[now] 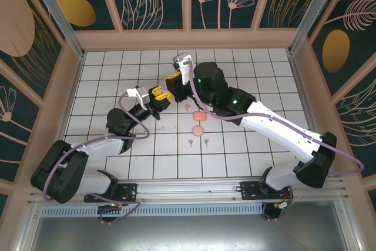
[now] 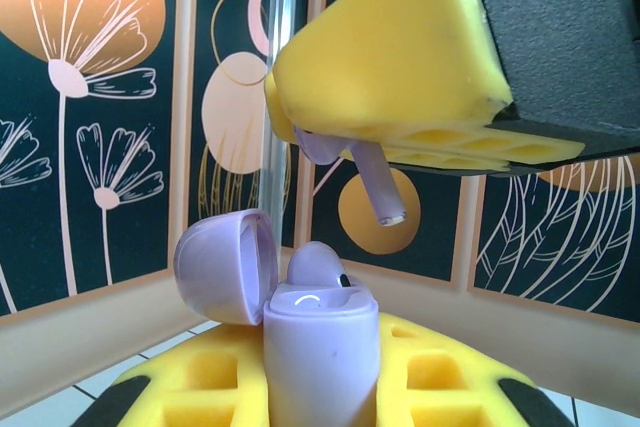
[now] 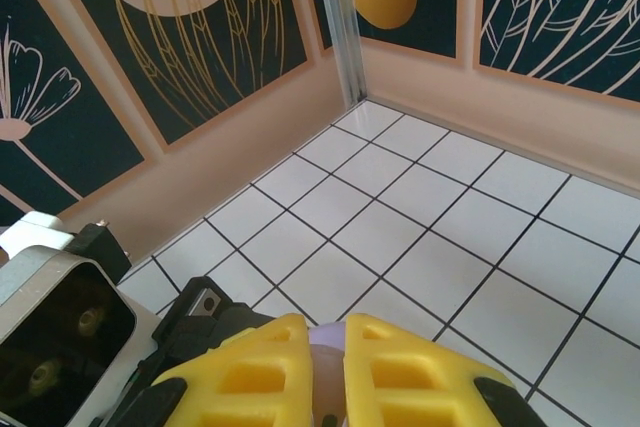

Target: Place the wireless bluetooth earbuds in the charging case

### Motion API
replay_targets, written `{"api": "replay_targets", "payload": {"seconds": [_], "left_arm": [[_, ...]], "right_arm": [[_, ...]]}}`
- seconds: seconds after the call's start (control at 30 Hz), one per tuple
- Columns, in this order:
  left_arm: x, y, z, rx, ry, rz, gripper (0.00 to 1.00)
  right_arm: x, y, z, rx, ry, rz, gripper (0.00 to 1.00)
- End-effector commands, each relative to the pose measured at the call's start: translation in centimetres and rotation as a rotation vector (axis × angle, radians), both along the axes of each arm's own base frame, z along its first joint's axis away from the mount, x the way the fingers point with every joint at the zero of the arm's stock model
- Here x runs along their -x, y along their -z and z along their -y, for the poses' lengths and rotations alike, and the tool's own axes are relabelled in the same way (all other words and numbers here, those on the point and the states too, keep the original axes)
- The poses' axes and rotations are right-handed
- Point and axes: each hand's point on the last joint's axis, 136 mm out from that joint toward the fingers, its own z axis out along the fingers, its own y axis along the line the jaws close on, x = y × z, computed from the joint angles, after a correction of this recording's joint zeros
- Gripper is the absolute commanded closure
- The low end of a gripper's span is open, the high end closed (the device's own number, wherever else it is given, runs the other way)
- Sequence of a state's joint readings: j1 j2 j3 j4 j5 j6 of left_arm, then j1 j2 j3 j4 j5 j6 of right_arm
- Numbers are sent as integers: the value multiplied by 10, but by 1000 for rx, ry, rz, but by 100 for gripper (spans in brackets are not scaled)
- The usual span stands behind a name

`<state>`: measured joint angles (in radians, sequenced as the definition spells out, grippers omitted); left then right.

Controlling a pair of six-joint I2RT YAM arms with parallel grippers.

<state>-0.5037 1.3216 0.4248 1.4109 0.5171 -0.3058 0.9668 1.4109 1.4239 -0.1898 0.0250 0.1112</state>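
Claws nearly meet. The left claw (image 2: 320,392) pinches an open lilac case (image 2: 320,337) upright between its yellow fingers, a seated earbud (image 2: 318,259) showing inside. The right claw (image 3: 338,367), just above, is clamped on a lilac earbud (image 2: 380,187), its stem hanging below the fingertips, apart from the case.

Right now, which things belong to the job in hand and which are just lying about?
In hand: open lilac plastic charging case, clamped in left gripper; lilac stemmed earbud in right gripper; second lilac earbud seated in case.
Lying about: two pink puck-like cases; three tiny pink earbuds on white tiles.
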Motion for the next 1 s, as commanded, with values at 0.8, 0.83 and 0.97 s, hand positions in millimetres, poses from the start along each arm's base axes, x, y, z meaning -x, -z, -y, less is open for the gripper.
{"api": "replay_targets", "payload": {"seconds": [0.8, 0.83, 0.97], "left_arm": [[14, -41, -5, 108, 24, 99, 100], [14, -42, -6, 112, 22, 101, 100], [12, -44, -7, 122, 14, 97, 100]], "right_arm": [[4, 31, -9, 37, -9, -8, 89], [6, 33, -9, 43, -11, -3, 89], [10, 43, -9, 82, -23, 11, 89]]}}
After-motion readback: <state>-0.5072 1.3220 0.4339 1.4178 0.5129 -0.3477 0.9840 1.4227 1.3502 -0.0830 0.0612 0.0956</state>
